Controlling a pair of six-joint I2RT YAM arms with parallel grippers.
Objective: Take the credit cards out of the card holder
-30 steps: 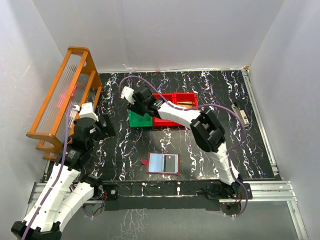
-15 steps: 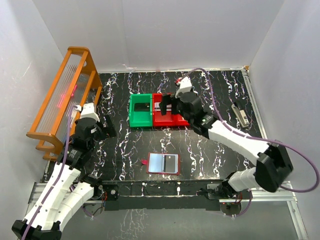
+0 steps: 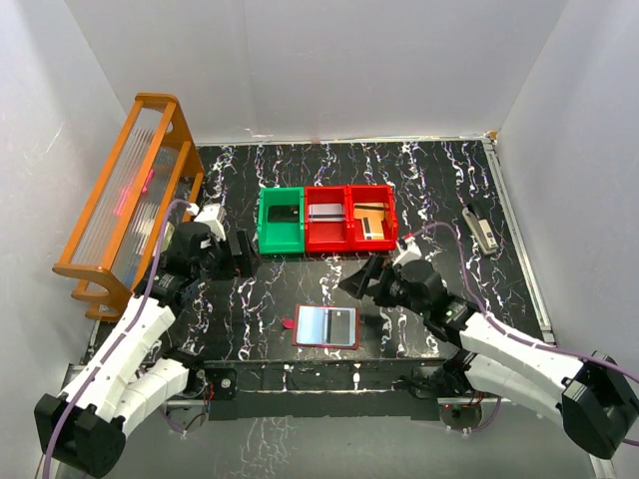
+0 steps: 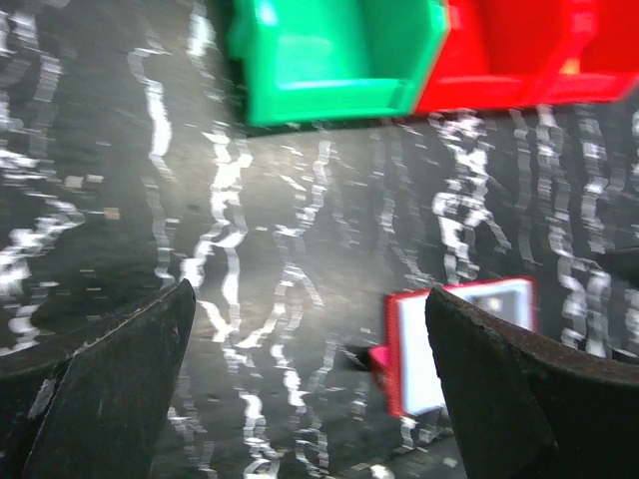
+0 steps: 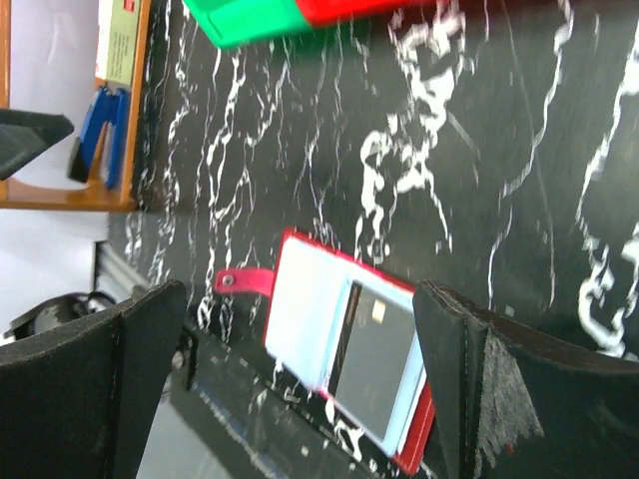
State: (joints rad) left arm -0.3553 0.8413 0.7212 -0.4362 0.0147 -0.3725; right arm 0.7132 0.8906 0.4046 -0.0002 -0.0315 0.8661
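The dark-red card holder (image 3: 326, 326) lies open near the table's front edge, its snap tab pointing left. A dark card with a chip (image 5: 374, 351) sits in its right clear sleeve; the left sleeve looks pale and blank. My right gripper (image 3: 361, 280) is open and empty, hovering just right of and above the holder (image 5: 329, 339). My left gripper (image 3: 243, 255) is open and empty, to the holder's upper left; the holder shows at lower right in the left wrist view (image 4: 454, 344). Cards lie in the green bin (image 3: 282, 213) and in both red bins (image 3: 324, 212) (image 3: 371, 220).
A green bin (image 3: 266, 239) and two red bins (image 3: 344, 242) stand in a row behind the holder. An orange rack (image 3: 110, 215) stands along the left side. A small grey stapler-like item (image 3: 482, 230) lies at the right.
My right arm has swung back from the bins and down to just right of the holder. My left gripper has moved right, off the rack side toward the green bin.
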